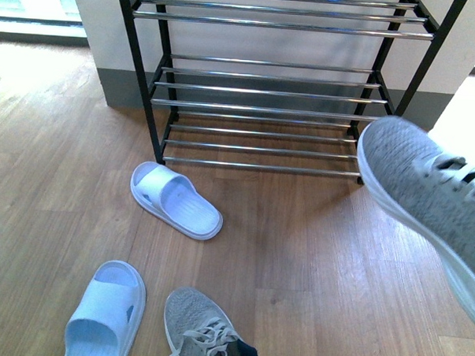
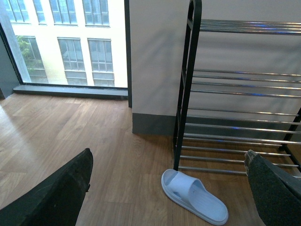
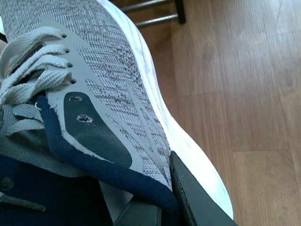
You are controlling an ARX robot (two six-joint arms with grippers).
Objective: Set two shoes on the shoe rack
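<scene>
Right pincer (image 3: 162, 205): closed on the navy collar of one grey sneaker (image 1: 426, 182), with one dark finger pressed against the outside of the collar. This held sneaker is raised off the floor (image 1: 297, 251) at the right of the scene. Its long axis runs from near right to far left, and its toe points at the lower right corner of the shoe rack (image 1: 265, 91).

Left pincer (image 2: 167, 165): fingers (image 2: 61, 193) spread wide, nothing between them.

Count, front view:
- Grey sneakers: two. The second sneaker (image 1: 203, 330) lies on the floor at near centre, toe to the far left, heel cut off by the frame edge.
- Pale blue slides: two. The far slide (image 1: 176, 200) lies just beside the rack's left front upright, its long axis running far left to near right and its strap end toward the rack. The near slide (image 1: 105, 314) lies at near left, beside the second sneaker, with its long axis roughly near to far.
- Shoe rack: one, at the far side against the wall, three tiers of chrome rods in view
</scene>
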